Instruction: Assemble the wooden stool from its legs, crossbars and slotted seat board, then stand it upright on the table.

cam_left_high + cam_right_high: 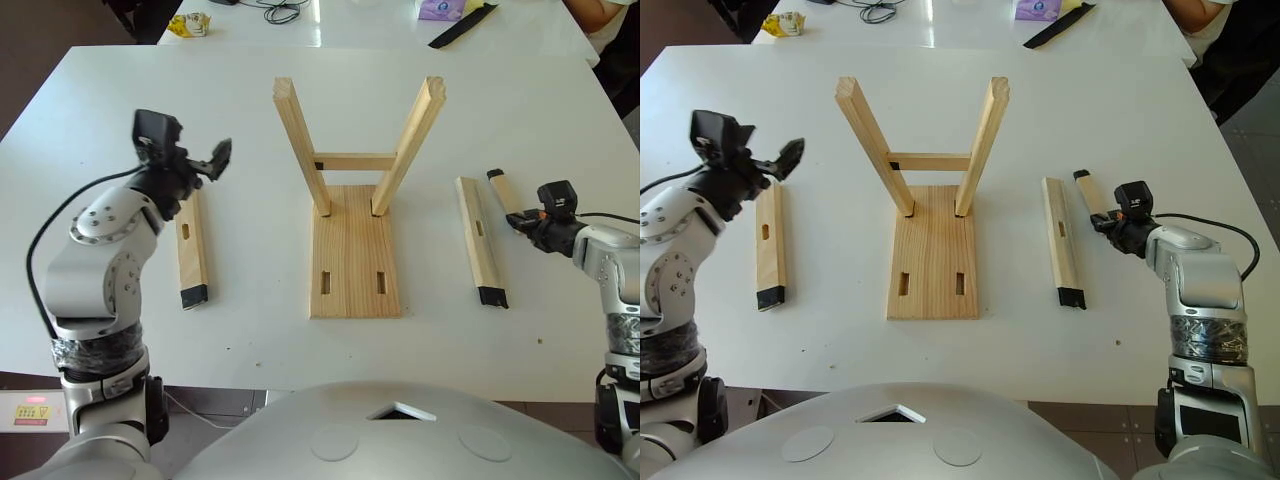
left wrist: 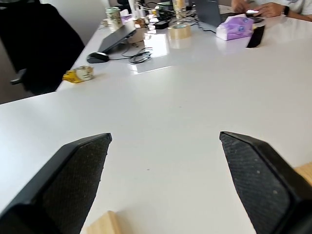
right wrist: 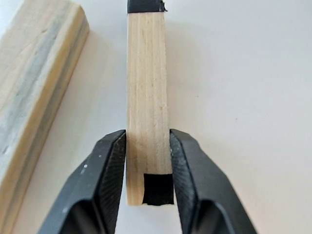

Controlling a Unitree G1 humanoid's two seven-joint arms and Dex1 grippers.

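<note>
Centre frame, one leg frame (image 1: 355, 161) stands in the seat board (image 1: 353, 265); loose legs (image 1: 191, 250) await fitting. Right hand (image 3: 147, 132) pinches the spare crossbar (image 3: 146, 73); left hand (image 2: 165, 136) is spread.

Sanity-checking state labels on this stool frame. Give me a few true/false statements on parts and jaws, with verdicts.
1. Two fitted legs stand in the seat board, joined by a fitted crossbar. True.
2. The right gripper has its jaws shut on the loose crossbar. True.
3. The left arm is holding a leg. False: the left gripper has its jaws open and empty, and the left loose leg lies flat on the table.
4. All four seat slots are filled. False: the two empty slots nearer the robot have nothing in them.
5. The right loose leg lies flat beside the seat board. True.
</note>
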